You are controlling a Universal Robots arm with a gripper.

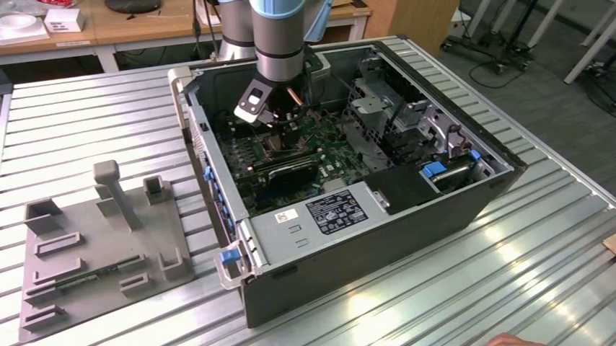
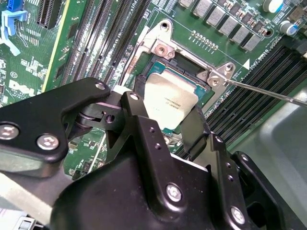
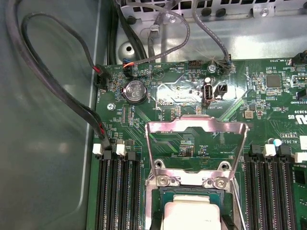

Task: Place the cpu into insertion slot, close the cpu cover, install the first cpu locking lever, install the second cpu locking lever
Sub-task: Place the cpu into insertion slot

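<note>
While the cpu cover (image 3: 196,127) stands open, the jaws clasp the cpu (image 2: 170,101) between them at the insertion slot (image 2: 184,72).

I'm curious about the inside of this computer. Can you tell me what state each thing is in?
cpu, held at the insertion slot.
gripper, shut on the cpu.
cpu cover, swung open.
locking lever, released, sticking out.
computer case, side open.

The gripper (image 2: 163,108) straddles the cpu (image 2: 171,95) in the insertion slot (image 2: 180,67).
</note>
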